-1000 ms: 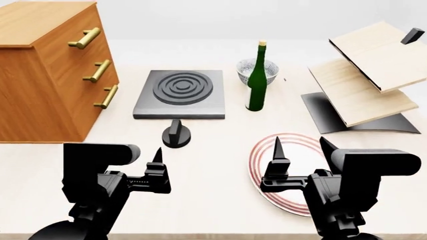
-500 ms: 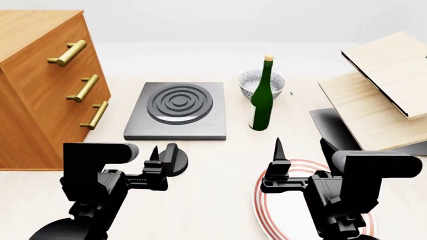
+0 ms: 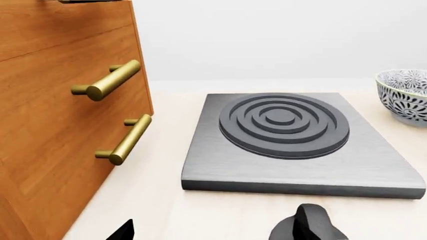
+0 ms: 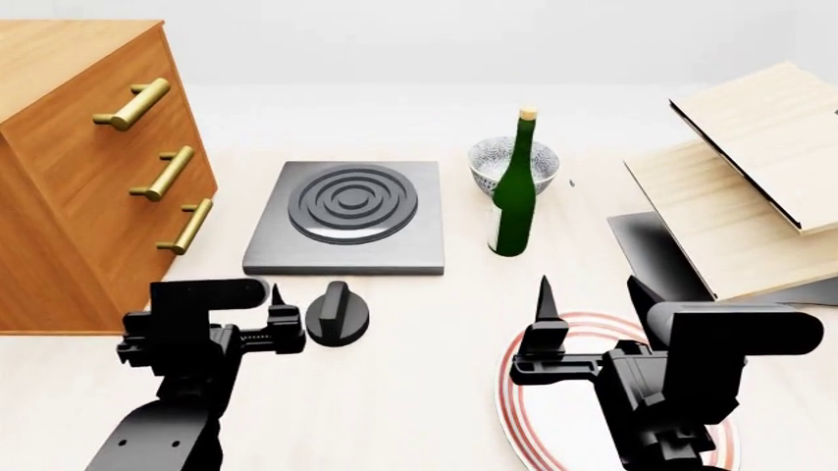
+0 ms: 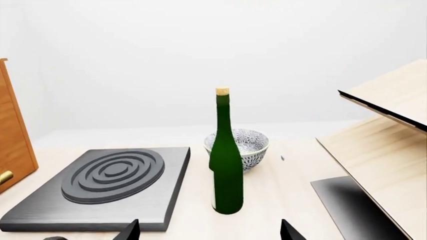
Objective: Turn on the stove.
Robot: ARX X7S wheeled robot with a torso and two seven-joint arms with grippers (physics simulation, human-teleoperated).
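Note:
The stove (image 4: 278,253) is a flat dark grey hotplate with a ringed burner (image 4: 351,203), in the middle of the table. Its black round knob (image 4: 337,316) stands apart, just in front of it. My left gripper (image 4: 294,312) is open, low over the table, right beside the knob on its left. In the left wrist view the stove (image 3: 220,165) fills the middle and the knob (image 3: 308,227) sits by one fingertip of the open gripper (image 3: 213,235). My right gripper (image 4: 590,289) is open and empty above a plate. It also shows open in the right wrist view (image 5: 209,231).
A wooden drawer cabinet (image 4: 78,177) with brass handles stands left of the stove. A green bottle (image 4: 513,191) and a patterned bowl (image 4: 501,157) stand right of it. A red-ringed white plate (image 4: 524,432) lies front right. A tilted wooden shelf rack (image 4: 747,186) is at the far right.
The head view first shifted, bringing the table closer. Since then my left arm has pulled left and down, so the knob now shows fully beside its fingers. The right arm dropped slightly.

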